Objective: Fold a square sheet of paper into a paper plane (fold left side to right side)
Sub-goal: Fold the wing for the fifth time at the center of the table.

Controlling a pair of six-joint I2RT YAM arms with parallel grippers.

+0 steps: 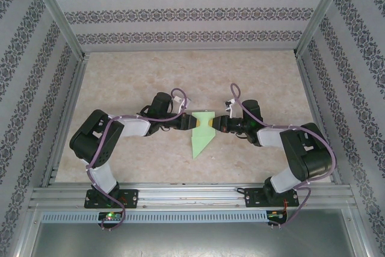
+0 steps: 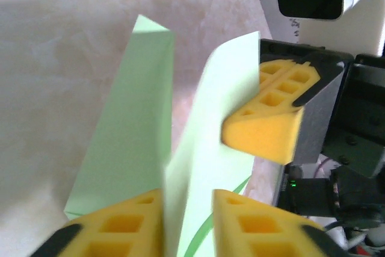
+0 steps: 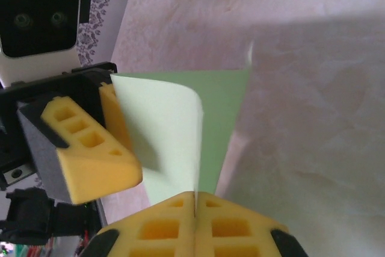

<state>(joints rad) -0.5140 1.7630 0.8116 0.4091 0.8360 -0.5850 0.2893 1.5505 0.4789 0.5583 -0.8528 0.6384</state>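
Between the jaws of the right gripper point(image 3: 194, 216), which press flat together, the edge of the green paper point(image 1: 201, 139) is pinched. Directly facing those jaws, tip almost to tip, the left gripper point(image 2: 187, 224) holds its yellow pads apart, and a raised flap of the paper runs up through the gap without being squeezed. That curled flap stands between the two sets of jaws and hides part of each from the other. Below and to the near side of the jaws, the rest of the paper lies flat as a folded, pointed shape on the marbled table point(image 1: 132, 76). Well beyond both jaws are patterned walls point(image 1: 192, 13); behind them, a metal rail point(image 1: 192, 192) and purple cables point(image 1: 106, 136) along the arms
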